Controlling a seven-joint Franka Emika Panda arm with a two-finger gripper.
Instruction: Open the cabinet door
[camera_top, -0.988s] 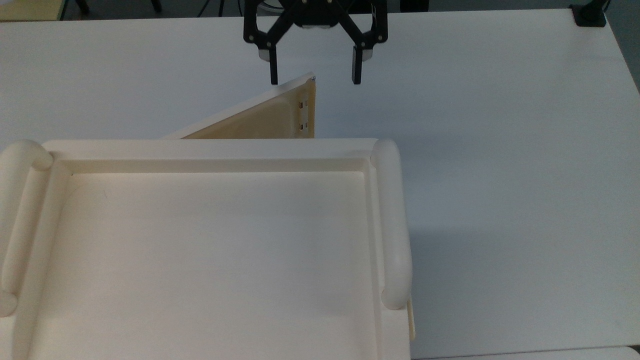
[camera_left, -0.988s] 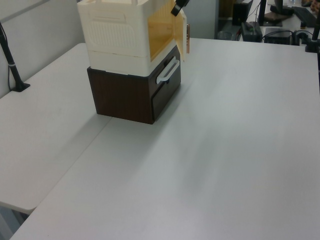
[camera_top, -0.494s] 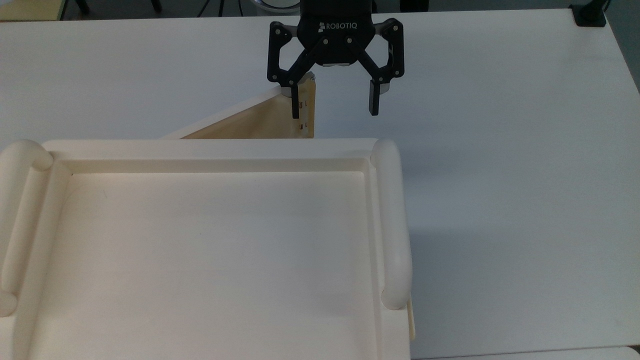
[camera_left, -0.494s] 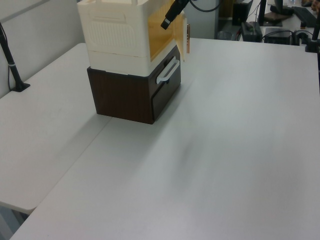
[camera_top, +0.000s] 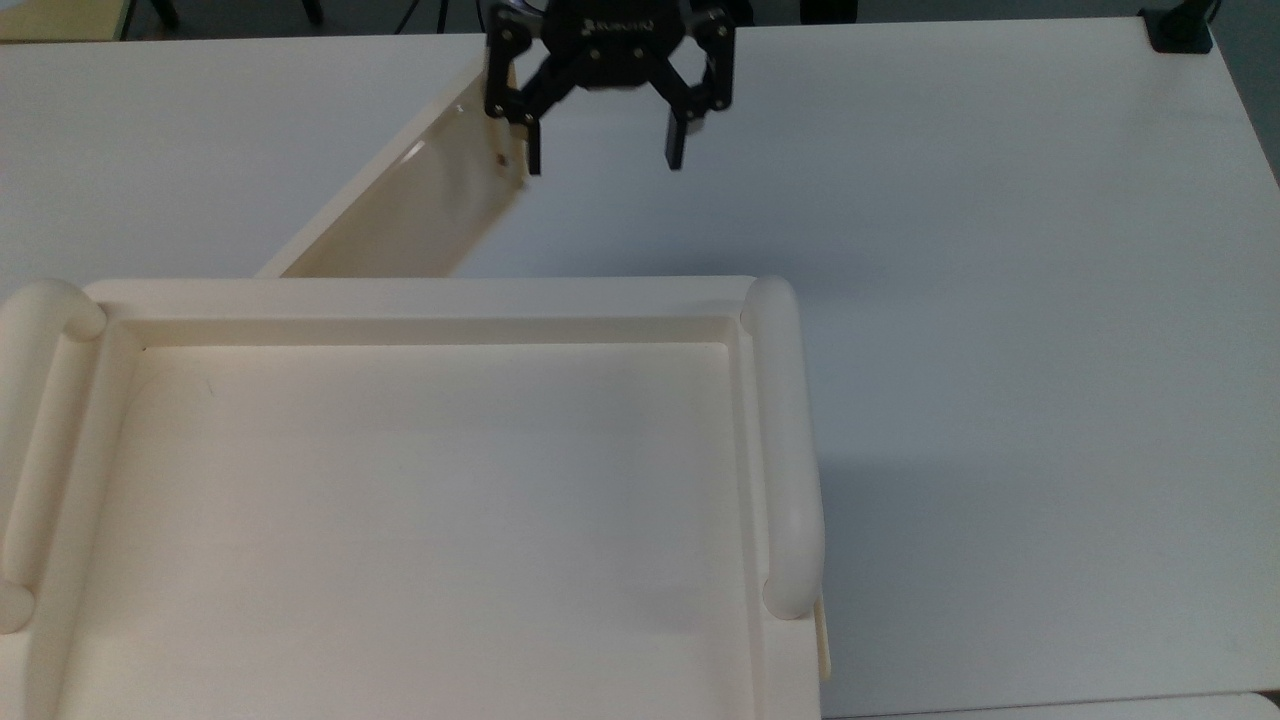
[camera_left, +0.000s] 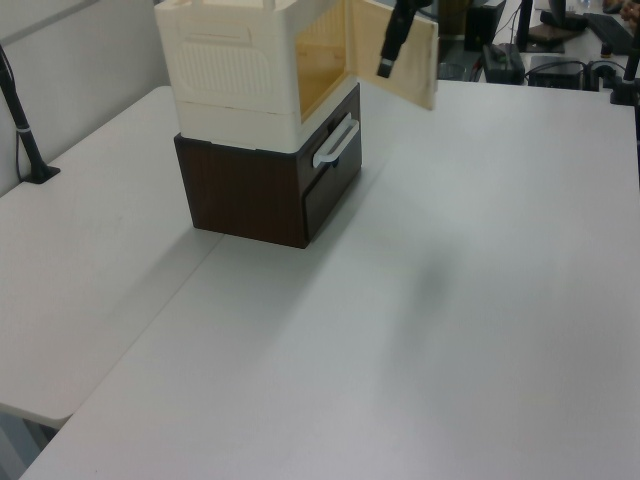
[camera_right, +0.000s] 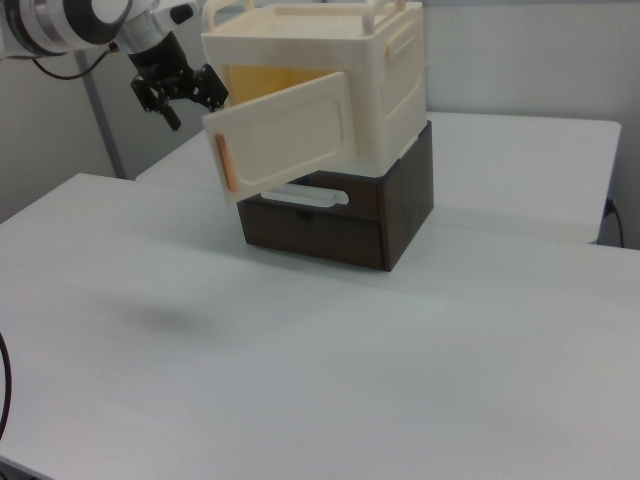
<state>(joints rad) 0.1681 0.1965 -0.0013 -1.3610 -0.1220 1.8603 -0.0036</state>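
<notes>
**Door swings wider as the gripper hooks its free edge**

Since half a second ago, the cabinet door (camera_top: 410, 205) has swung further out from the cabinet (camera_top: 420, 500), its free edge now far from the cabinet front in the top view. It hangs on its hinge at the top view's left of the cabinet opening, standing at a wide angle, so the yellow interior shows in the left view. The gripper (camera_top: 603, 150) sits at the door's free edge with its fingers spread apart, clamping nothing; one finger (camera_top: 533, 155) lies against the inner face, which likely lets it push the panel outward. Beneath the cabinet sits a dark brown drawer unit (camera_left: 270, 190), raising the door clear of the white table (camera_top: 1000, 300).
</notes>
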